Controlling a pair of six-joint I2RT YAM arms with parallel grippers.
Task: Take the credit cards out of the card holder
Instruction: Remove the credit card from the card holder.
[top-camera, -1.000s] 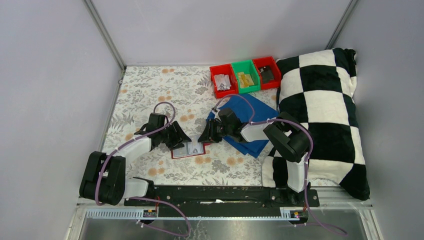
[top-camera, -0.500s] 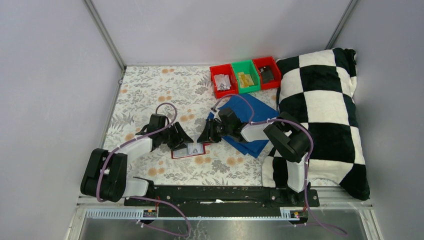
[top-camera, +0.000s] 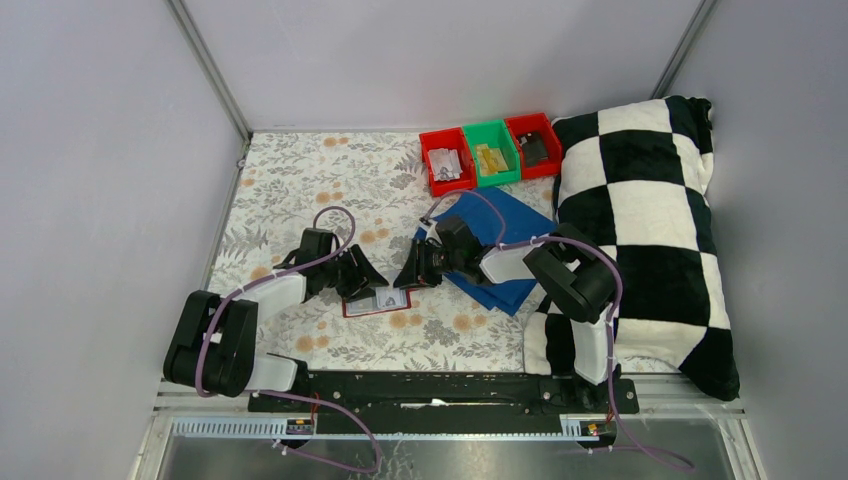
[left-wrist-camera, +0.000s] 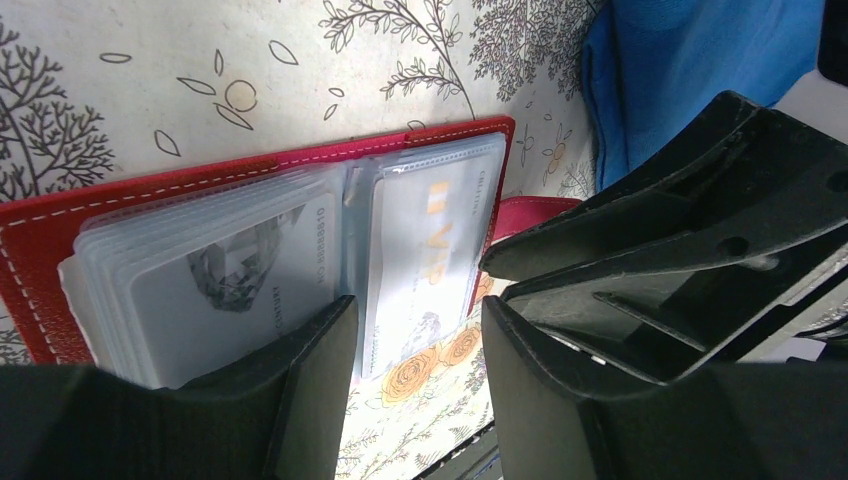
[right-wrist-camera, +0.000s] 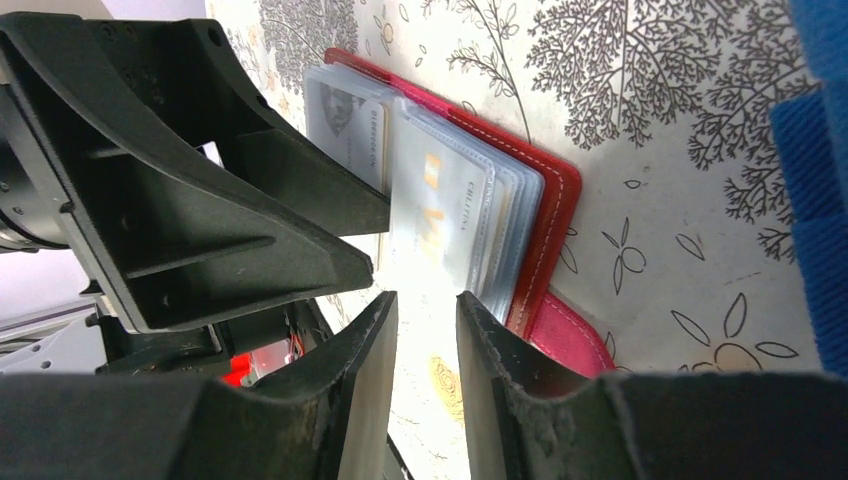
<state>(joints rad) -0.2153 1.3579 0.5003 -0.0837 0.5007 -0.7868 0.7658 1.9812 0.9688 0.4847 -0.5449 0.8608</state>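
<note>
The red card holder (top-camera: 378, 302) lies open on the floral cloth, its clear sleeves fanned out. In the left wrist view its red cover (left-wrist-camera: 200, 180) holds a pale card with a diamond picture (left-wrist-camera: 230, 290) on the left and a pale blue-white card with gold letters (left-wrist-camera: 425, 240) on the right, whose lower end sticks out past the holder. The red strap tab (left-wrist-camera: 530, 212) lies beside it. My left gripper (top-camera: 365, 280) is open, one finger (left-wrist-camera: 300, 400) on the left sleeves. My right gripper (top-camera: 408, 278) is narrowly open, empty, just off the pale card's end (right-wrist-camera: 440, 215).
A blue cloth (top-camera: 500, 250) lies right of the holder under the right arm. Two red bins (top-camera: 446, 160) (top-camera: 534, 145) and a green bin (top-camera: 490, 152) with small items stand at the back. A black-and-white checkered pillow (top-camera: 650, 230) fills the right side.
Almost nothing. Both grippers stay at the holder; the right gripper has edged slightly left toward it.
</note>
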